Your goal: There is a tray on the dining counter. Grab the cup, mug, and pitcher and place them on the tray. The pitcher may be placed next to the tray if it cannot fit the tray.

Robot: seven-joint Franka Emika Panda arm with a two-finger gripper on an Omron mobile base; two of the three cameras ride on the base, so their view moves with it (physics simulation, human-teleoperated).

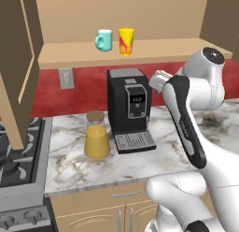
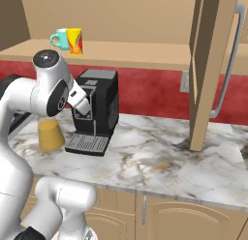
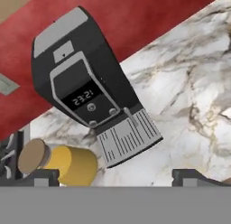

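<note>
The teal mug (image 1: 103, 40) and the yellow swirled cup (image 1: 126, 41) stand side by side on the tan shelf (image 1: 70, 55) above the red wall. They show again as mug (image 2: 59, 39) and cup (image 2: 74, 41). The pitcher (image 1: 97, 135) of orange liquid stands on the marble worktop, left of the black coffee machine (image 1: 128, 107). My gripper (image 3: 117, 177) hovers above the worktop, tilted toward the machine and the pitcher (image 3: 63, 162). Its fingertips (image 3: 43, 175) stand wide apart, open and with nothing between them. The tray and the dining counter are out of view.
A stove (image 1: 18, 170) adjoins the worktop on the left. An open cabinet door (image 1: 18, 67) hangs at the left, and another door (image 2: 213, 65) with a long handle juts out on the right. Bare marble (image 2: 160, 161) lies right of the coffee machine.
</note>
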